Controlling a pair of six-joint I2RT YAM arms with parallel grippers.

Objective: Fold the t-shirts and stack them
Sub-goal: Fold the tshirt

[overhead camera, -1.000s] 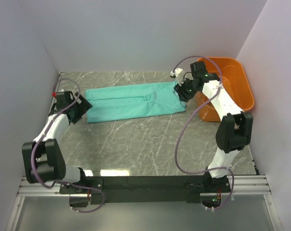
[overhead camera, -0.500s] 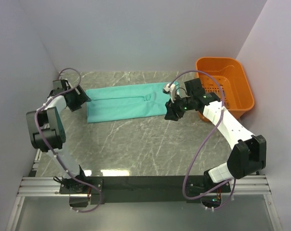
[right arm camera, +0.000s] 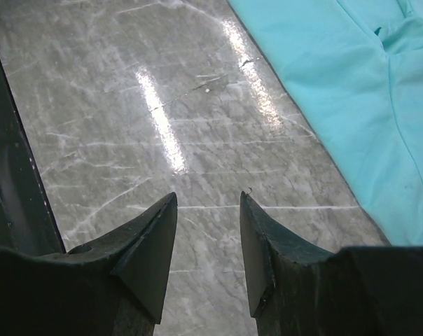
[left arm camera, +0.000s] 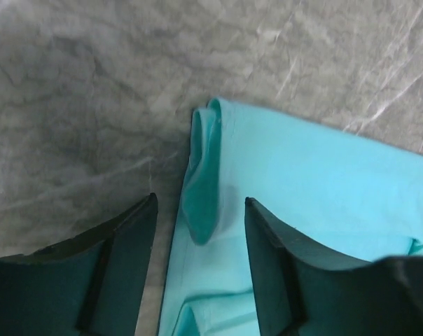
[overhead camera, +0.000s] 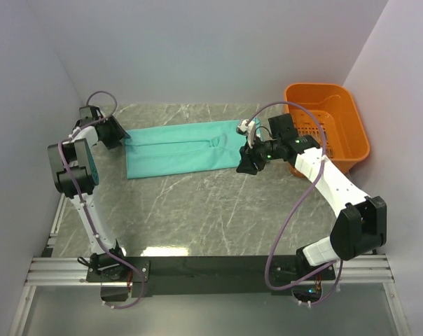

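Observation:
The teal t-shirt (overhead camera: 183,148) lies folded into a long strip across the far part of the marble table. My left gripper (overhead camera: 120,136) is open at its left end; in the left wrist view the jaws straddle a raised fold at the shirt's corner (left arm camera: 201,189) with the gripper (left arm camera: 199,203) low over the cloth. My right gripper (overhead camera: 244,166) is open and empty at the strip's near right corner; in the right wrist view the gripper (right arm camera: 208,199) is over bare marble, with the shirt (right arm camera: 351,105) to its upper right.
An orange plastic basket (overhead camera: 337,105) stands at the far right, behind the right arm. Grey walls close in the table on the left, back and right. A black rail (overhead camera: 211,266) runs along the near edge.
The left gripper came down at the shirt's left end, shifting slightly farther back. The right gripper swung from the shirt's far right end, by the basket, down to its near right corner.

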